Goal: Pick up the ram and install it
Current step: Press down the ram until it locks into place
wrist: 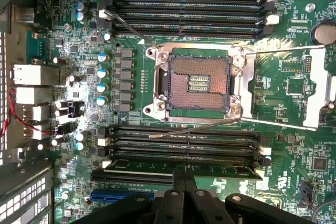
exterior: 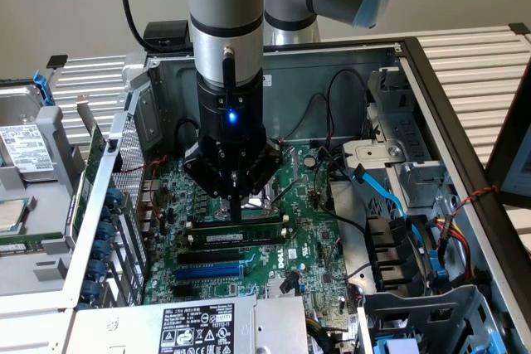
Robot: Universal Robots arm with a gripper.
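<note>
Mostly done: pressing the ram [exterior: 241, 239] down into its black slot [wrist: 184, 178], jaws closed tight above it.

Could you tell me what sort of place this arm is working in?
Probably a test bench for computer assembly: an opened desktop case lies on its side, exposing a green motherboard with an empty processor socket, while the claw reaches inside.
</note>
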